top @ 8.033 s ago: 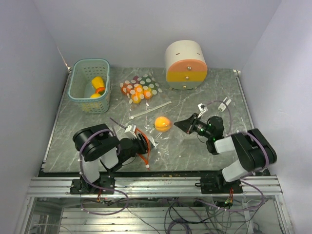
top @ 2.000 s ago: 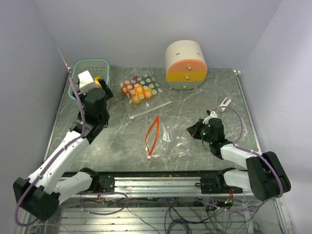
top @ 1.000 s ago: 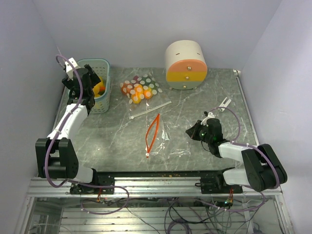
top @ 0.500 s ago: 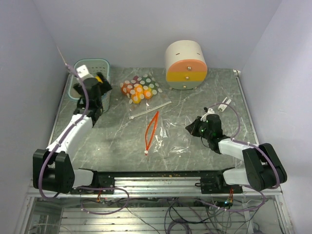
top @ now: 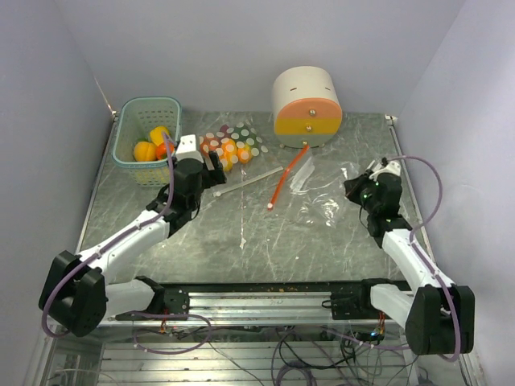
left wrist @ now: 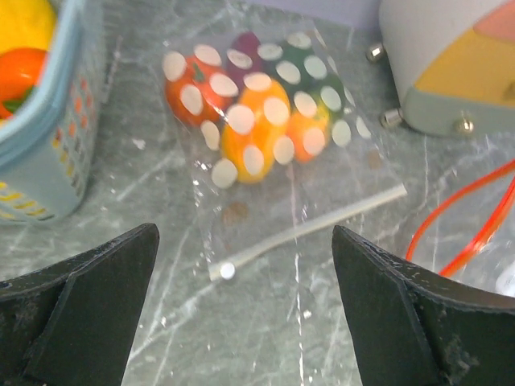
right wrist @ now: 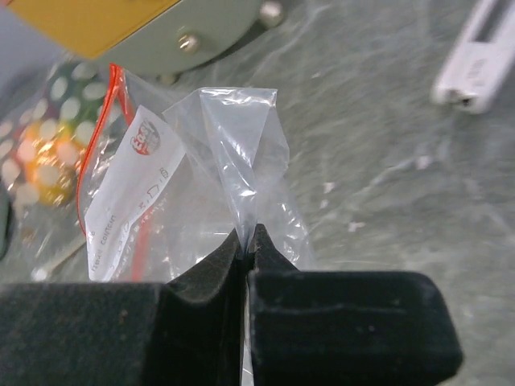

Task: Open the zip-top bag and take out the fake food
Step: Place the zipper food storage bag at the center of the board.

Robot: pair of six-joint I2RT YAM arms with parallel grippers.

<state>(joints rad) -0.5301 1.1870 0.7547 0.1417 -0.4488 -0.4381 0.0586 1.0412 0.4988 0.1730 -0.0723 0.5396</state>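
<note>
The desk (top: 201,241) has a grey-green marbled surface. At 10 o'clock a pale teal slotted plastic basket (top: 133,108) holds fake food (top: 146,150): at least two glossy rounded pieces, yellow and orange. At 11 o'clock lies one clear spotted bag (left wrist: 257,121) with about five more glossy pieces in it, and a thin white strip (left wrist: 314,229) just beside it. The left end effector (left wrist: 244,241) hangs above that strip, fingers spread wide, grasping nothing. At 2 o'clock the right end effector (right wrist: 245,241) is clenched on a pinched fold of the crinkled clear zip-top bag (right wrist: 233,145). The bag's orange-red zip edge reaches toward the round cream-and-orange container (top: 306,100) at 1 o'clock.
</note>
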